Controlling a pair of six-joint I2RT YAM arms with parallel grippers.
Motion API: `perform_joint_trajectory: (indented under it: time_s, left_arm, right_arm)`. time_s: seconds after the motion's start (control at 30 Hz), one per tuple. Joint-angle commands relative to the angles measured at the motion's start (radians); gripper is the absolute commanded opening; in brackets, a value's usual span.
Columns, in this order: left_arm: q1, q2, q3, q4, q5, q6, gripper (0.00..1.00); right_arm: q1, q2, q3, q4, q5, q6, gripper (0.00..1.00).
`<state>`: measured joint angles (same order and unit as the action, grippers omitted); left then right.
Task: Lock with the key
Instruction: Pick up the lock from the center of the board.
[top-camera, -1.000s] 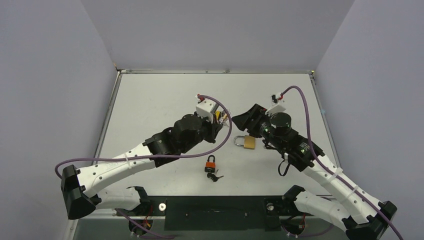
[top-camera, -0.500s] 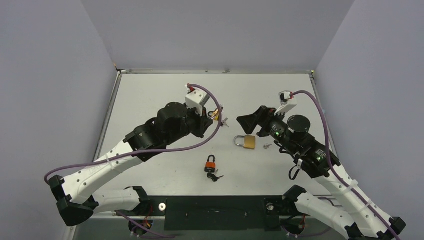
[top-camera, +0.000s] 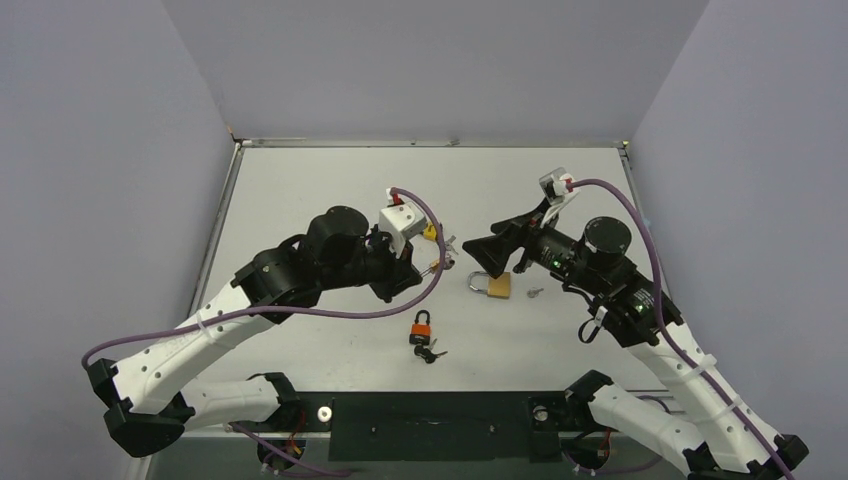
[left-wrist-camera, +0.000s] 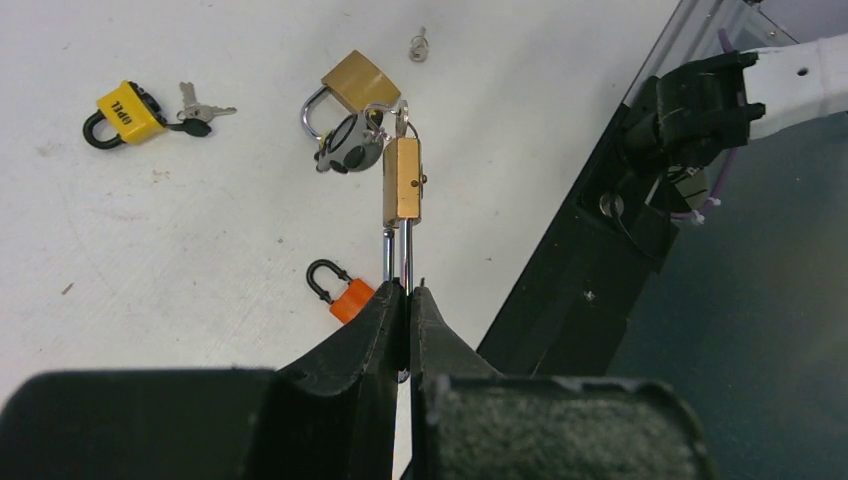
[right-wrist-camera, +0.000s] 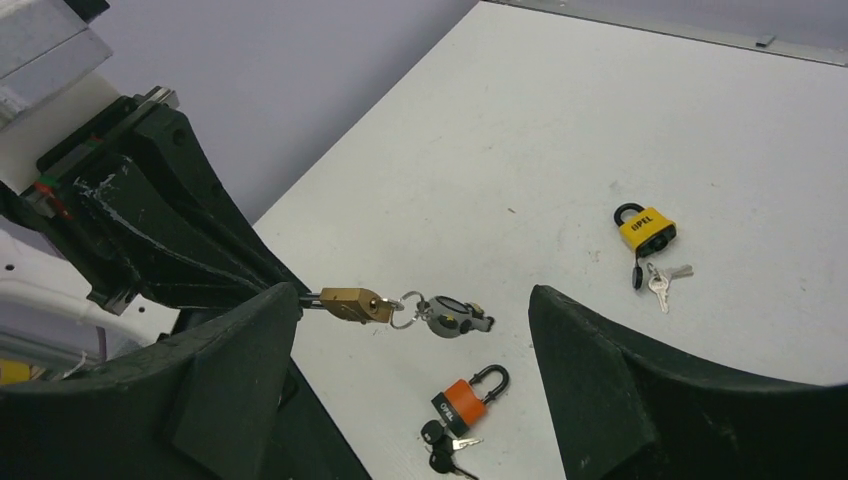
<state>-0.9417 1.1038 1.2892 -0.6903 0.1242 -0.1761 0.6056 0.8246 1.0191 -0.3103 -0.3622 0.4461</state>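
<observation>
The left gripper (left-wrist-camera: 405, 292) was clenched on the steel shackle of a small brass padlock (left-wrist-camera: 402, 180), its two fingers pressed together with the shackle pinched between them. The padlock's body stuck out beyond the fingertips, held above the white table (left-wrist-camera: 200, 220) rather than resting on it. At the far end of the body hung a key ring (left-wrist-camera: 378, 108) carrying a dark-headed key (left-wrist-camera: 345, 150); whether any key sat in the keyhole could not be told. The right gripper (right-wrist-camera: 415, 295) was released, its jaws spread wide on either side of the held padlock and key in the wrist view, touching neither. In the overhead view it faced the left gripper from the right, near but apart. On the table lay a larger brass padlock (top-camera: 493, 284) between the two arms, with a small silver key (top-camera: 534, 293) just to its right. An orange padlock (top-camera: 421, 325) with dark keys lay nearer the bases, and a yellow padlock (right-wrist-camera: 645, 230) with its own keys (right-wrist-camera: 662, 276) lay farther back.
</observation>
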Motion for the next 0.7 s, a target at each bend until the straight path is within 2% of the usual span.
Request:
perform_joint_trajectory:
  time_s: [0.0,0.17,0.37,0.5,0.67]
  left_arm:
    - [0.006,-0.018,0.085,-0.003,0.125,0.046,0.00]
    - [0.007,-0.006,0.098,0.002,0.164,0.047,0.00]
    - [0.010,-0.003,0.096,0.020,0.233,0.029,0.00]
    - [0.014,-0.003,0.090,0.036,0.314,0.013,0.00]
    - [0.013,-0.003,0.088,0.050,0.368,0.002,0.00]
  right_arm:
    - [-0.034,-0.007,0.007,0.098,-0.194,-0.040,0.81]
    - [-0.066,-0.020,-0.039,0.159,-0.330,-0.015,0.80]
    - [-0.094,-0.066,-0.109,0.202,-0.420,0.001,0.79]
    - [-0.094,-0.072,-0.144,0.306,-0.509,0.059,0.80]
    - [-0.086,-0.068,-0.153,0.370,-0.552,0.106,0.80]
